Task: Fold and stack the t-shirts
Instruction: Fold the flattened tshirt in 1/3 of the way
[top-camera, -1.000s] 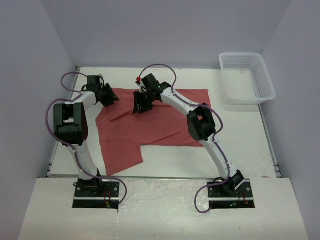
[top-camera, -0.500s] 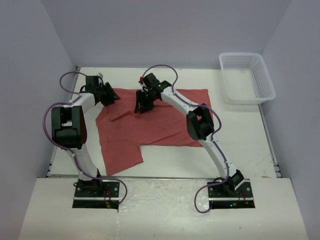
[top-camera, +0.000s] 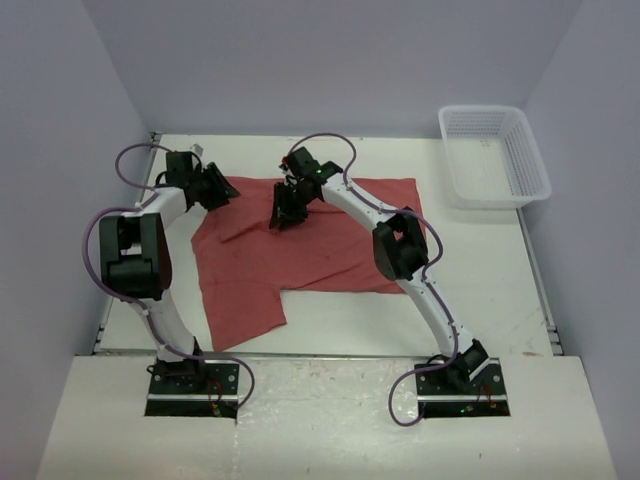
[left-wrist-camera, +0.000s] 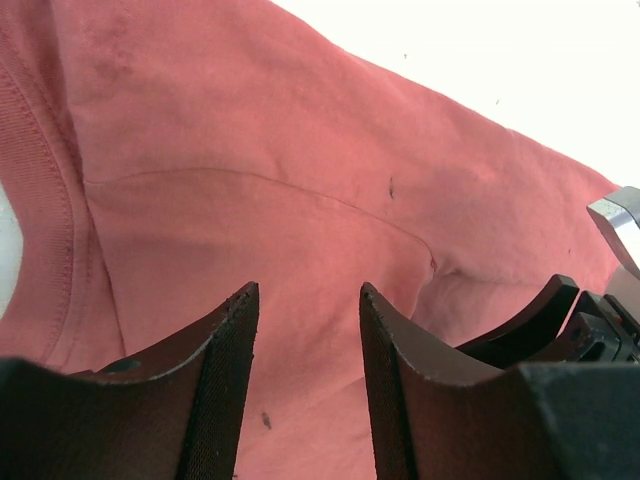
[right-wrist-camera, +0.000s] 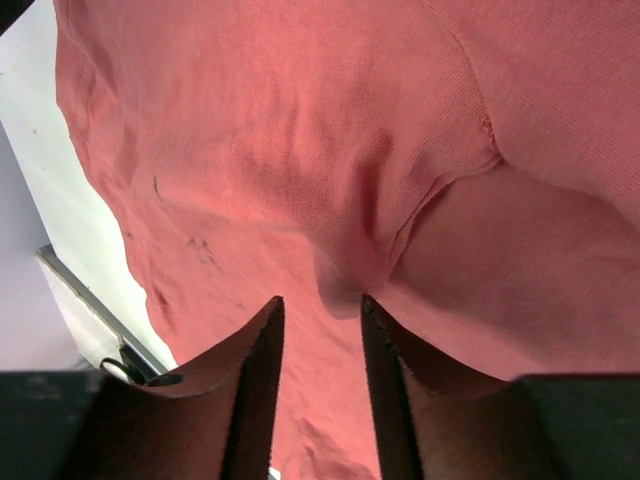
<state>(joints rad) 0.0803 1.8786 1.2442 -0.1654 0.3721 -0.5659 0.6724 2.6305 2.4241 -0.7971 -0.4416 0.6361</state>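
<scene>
Red t-shirt (left-wrist-camera: 250, 130) under part-open left end effector (left-wrist-camera: 307, 300)

White rectangular plastic mesh basket (top-camera: 494, 155) at the far right corner of a flat white bench (top-camera: 480, 290)

The basket stands upright with its open side up. Its long sides run roughly front to back, turned slightly, and its outer side is close to the right-hand wall. Plain pale lavender walls (top-camera: 330, 60) close the bench in at the back and on both sides. A broad cream-coloured board (top-camera: 320, 440) lies along the near edge, warmer in tone than the bench top. In the left wrist view, a few small dark specks (left-wrist-camera: 497, 101) dot the bare bench surface.
</scene>
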